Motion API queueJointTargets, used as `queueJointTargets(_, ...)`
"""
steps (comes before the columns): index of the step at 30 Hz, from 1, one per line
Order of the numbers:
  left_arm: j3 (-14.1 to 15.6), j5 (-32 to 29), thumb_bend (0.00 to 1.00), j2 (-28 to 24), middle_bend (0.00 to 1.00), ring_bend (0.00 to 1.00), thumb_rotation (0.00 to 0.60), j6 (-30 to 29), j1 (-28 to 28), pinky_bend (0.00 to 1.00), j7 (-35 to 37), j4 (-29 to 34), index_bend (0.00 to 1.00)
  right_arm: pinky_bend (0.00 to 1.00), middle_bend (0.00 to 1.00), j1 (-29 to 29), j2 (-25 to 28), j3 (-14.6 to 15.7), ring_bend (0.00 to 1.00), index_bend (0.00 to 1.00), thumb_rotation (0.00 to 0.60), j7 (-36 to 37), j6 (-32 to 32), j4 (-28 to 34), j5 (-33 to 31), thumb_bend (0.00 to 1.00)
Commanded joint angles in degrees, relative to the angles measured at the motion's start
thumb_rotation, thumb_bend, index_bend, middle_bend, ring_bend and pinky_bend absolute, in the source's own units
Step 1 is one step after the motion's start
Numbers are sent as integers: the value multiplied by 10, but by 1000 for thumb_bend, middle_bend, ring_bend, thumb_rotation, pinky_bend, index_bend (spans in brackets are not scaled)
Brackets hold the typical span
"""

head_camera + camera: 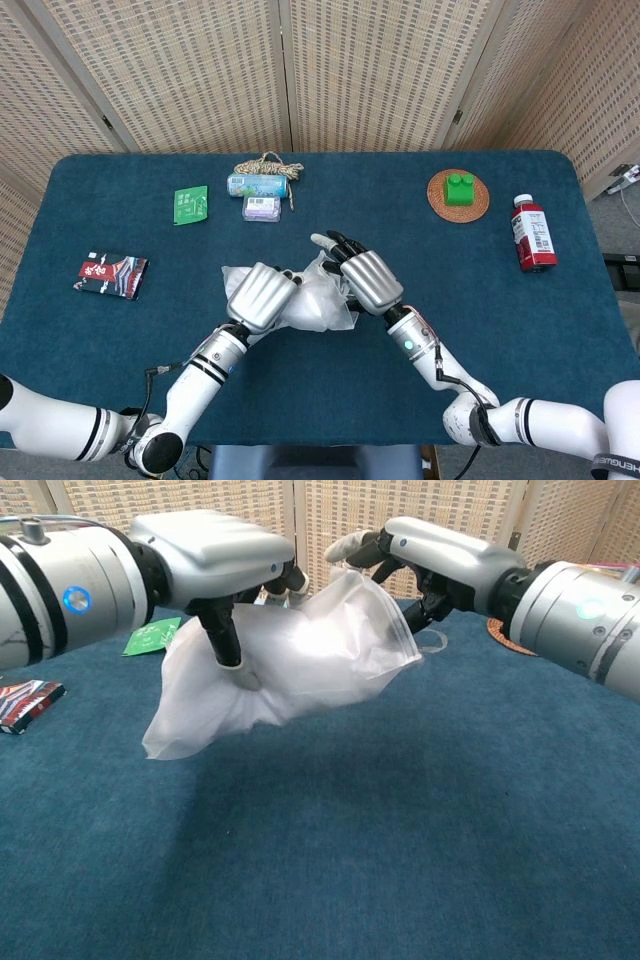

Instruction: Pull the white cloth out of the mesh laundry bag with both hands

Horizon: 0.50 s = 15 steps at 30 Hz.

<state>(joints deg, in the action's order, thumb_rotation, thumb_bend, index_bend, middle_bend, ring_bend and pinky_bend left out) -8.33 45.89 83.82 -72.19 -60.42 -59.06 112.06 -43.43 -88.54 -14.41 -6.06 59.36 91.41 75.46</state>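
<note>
dark blue cloth covers the table [520, 330], with woven screens [380, 70] behind. the left hand [260, 297] grips the mesh laundry bag [270, 670] in the air above the table centre. the right hand [365, 280], at 3 o'clock of the bag, has its fingers at the bag's mouth; whether they are gripping it i cannot tell. farther, a dark packet [111, 275] at 9 o'clock, a green packet [190, 204], can [257, 185] and rope [268, 163] at 11, a coaster with green block [459, 193] and a red bottle [533, 233] at 2.

I see a blue-covered table [560, 330] carrying a red-and-black packet [111, 275], green packet [190, 204], coiled rope [268, 163], can [256, 185], small purple box [261, 208], green block [459, 187] on a woven coaster [458, 195], and red bottle [533, 232].
</note>
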Motion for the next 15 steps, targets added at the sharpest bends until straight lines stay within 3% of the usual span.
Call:
queueJointTargets(1, 3, -2, 29, 0, 556, 590, 600, 0, 2, 706, 0, -3, 453, 195, 135, -2, -2, -1, 20, 680, 600, 0, -1, -4, -3, 532)
queueJointTargets(5, 12, -5, 26, 0, 553, 586, 600, -5, 6, 706, -8, -9, 397, 195, 144, -8, -8, -4, 20, 699, 600, 3, -7, -16, -8, 532)
queueJointTargets(9, 20, -8, 24, -1, 533, 552, 600, -16, 12, 706, -18, -13, 158, 196, 150, -16, -13, -8, 20, 707, 600, 5, -15, -27, -13, 531)
queueJointTargets(11, 25, -13, 24, -3, 476, 506, 600, -24, 19, 706, -22, -14, 41, 195, 151, -22, -17, -11, 20, 709, 600, 5, -21, -34, -17, 532)
queueJointTargets(15, 32, -17, 24, -5, 427, 466, 600, -31, 27, 706, -24, -18, 1, 195, 151, -27, -21, -17, 20, 709, 600, 7, -23, -42, -24, 532)
